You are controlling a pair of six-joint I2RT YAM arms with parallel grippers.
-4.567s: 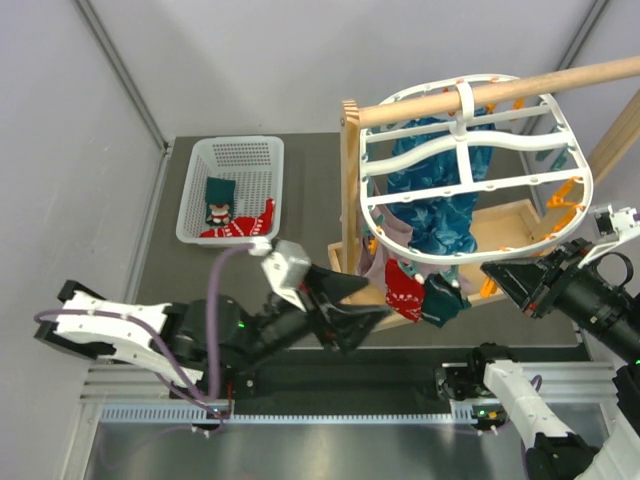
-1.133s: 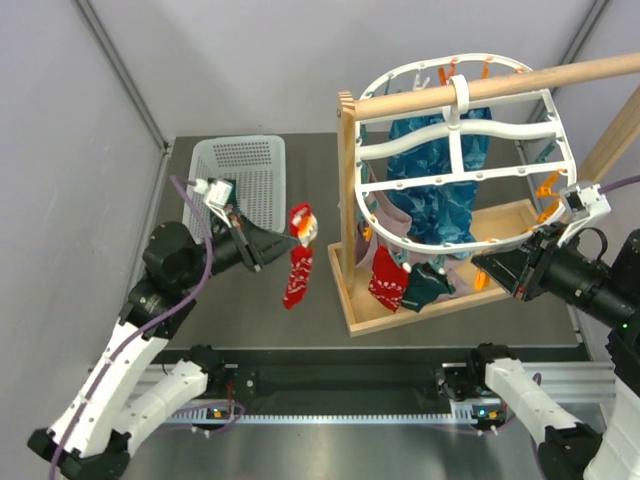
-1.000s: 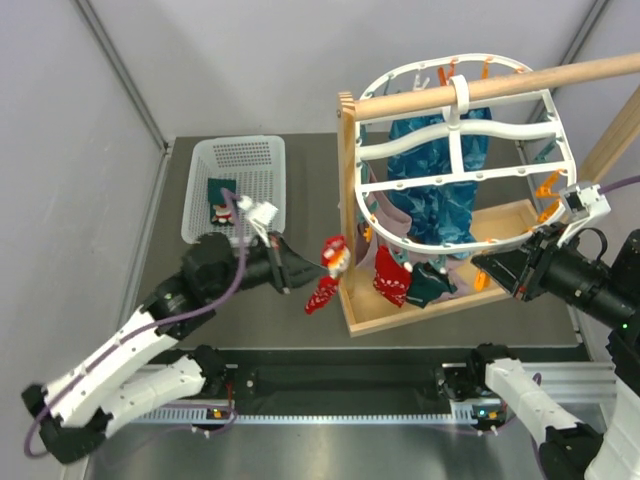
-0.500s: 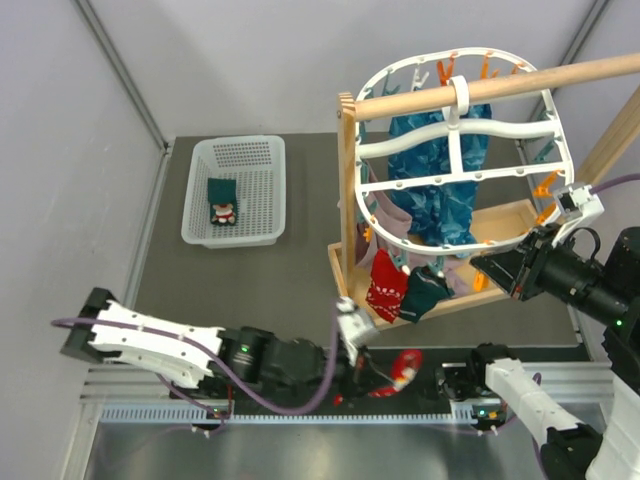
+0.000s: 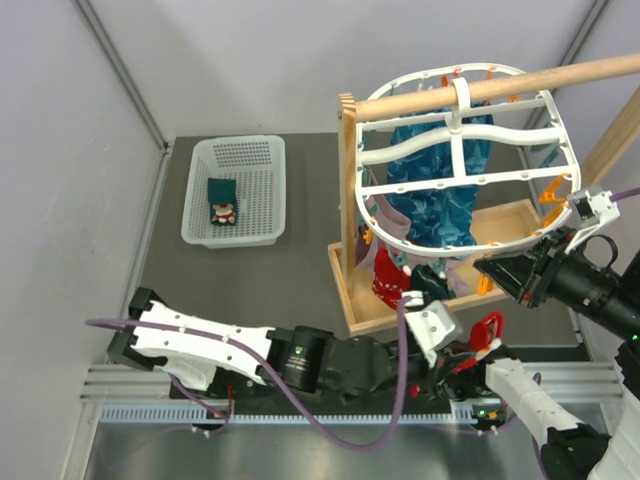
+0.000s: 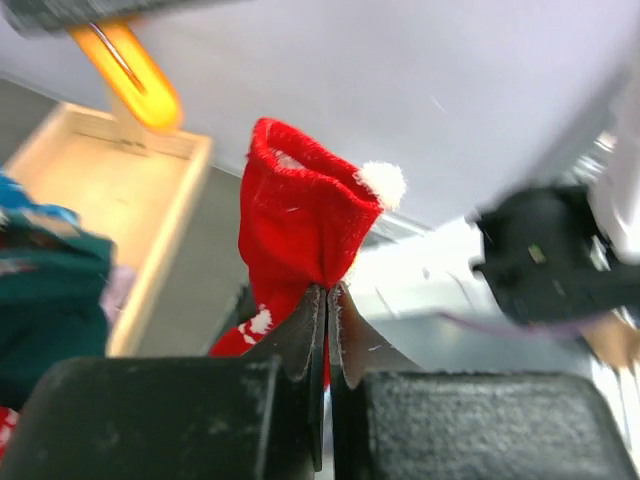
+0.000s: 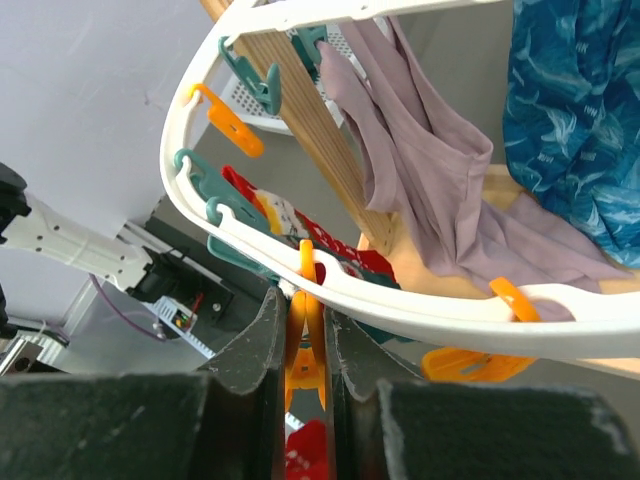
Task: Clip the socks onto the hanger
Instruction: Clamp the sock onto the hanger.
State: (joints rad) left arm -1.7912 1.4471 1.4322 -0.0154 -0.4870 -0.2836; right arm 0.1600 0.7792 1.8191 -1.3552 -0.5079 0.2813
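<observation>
Left arm: laid out low along the table's near edge, reaching rightward toward the right arm's base. Left gripper point(image 5: 468, 348): clenched on the cuff of a red sock point(image 5: 488, 327), held up just in front of the wooden stand point(image 5: 348, 200). Right arm: coming in level from the right. Right gripper point(image 5: 492, 272): pinched on an orange clip point(image 7: 303, 360) under the rim of the hanger point(image 5: 460, 135).

In the white basket point(image 5: 196, 190): one green sock point(image 5: 221, 198). Above the stand's tray point(image 5: 520, 215): blue cloth point(image 5: 440, 190), mauve cloth point(image 7: 420, 190) and two clipped socks point(image 5: 385, 282), all hanging from the hanger.

Clearest from the left wrist: a white pompom on the red sock's cuff, fingertips meeting on the fabric. Clearest from the right wrist: teal clips point(image 7: 262, 85) among the orange ones along the rim. Only from above: the whole basket and both arms.
</observation>
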